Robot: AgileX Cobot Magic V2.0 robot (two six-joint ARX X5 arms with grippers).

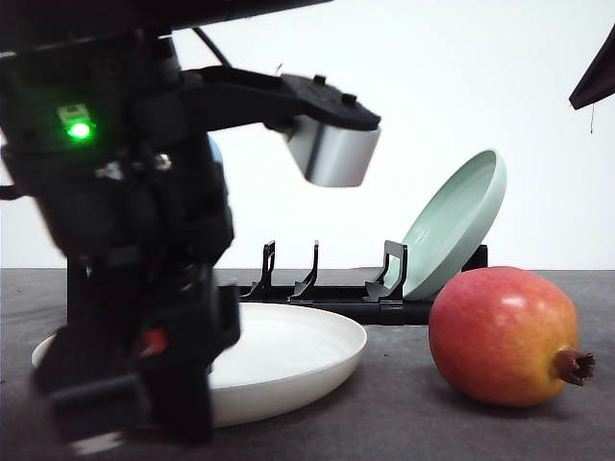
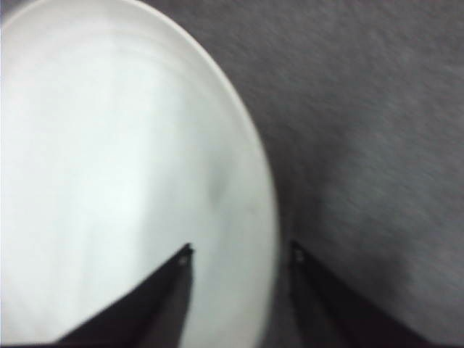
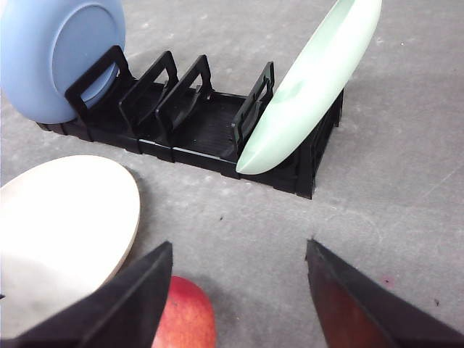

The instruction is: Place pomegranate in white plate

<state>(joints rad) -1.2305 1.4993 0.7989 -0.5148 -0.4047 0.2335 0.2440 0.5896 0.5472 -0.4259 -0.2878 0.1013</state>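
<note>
Left gripper (image 2: 239, 254) first: its two dark fingers (image 2: 156, 290) stand spread apart, one tip over the white plate (image 2: 109, 181), the other over the grey table (image 2: 377, 130), so the jaws straddle the plate's rim. The wrist picture is blurred, so I cannot tell whether a tip touches the rim.

Over to the right gripper (image 3: 239, 254): fingers (image 3: 123, 304) wide apart here too, gripping nothing. Between them is bare grey tabletop, and the pomegranate (image 3: 185, 319) peeks out just beside one finger, red and glossy, lying near the edge of the white plate.

From the front, the pomegranate (image 1: 504, 334) rests on the table to the right of the white plate (image 1: 288, 360), close by but apart from it, its brown crown pointing right. The left arm's black bulk (image 1: 125, 240) looms over the plate's left side. Behind, a black dish rack (image 3: 210, 130) holds a mint green plate (image 1: 456, 226) leaning at its right end and a blue plate (image 3: 54, 54) at its left end.
</note>
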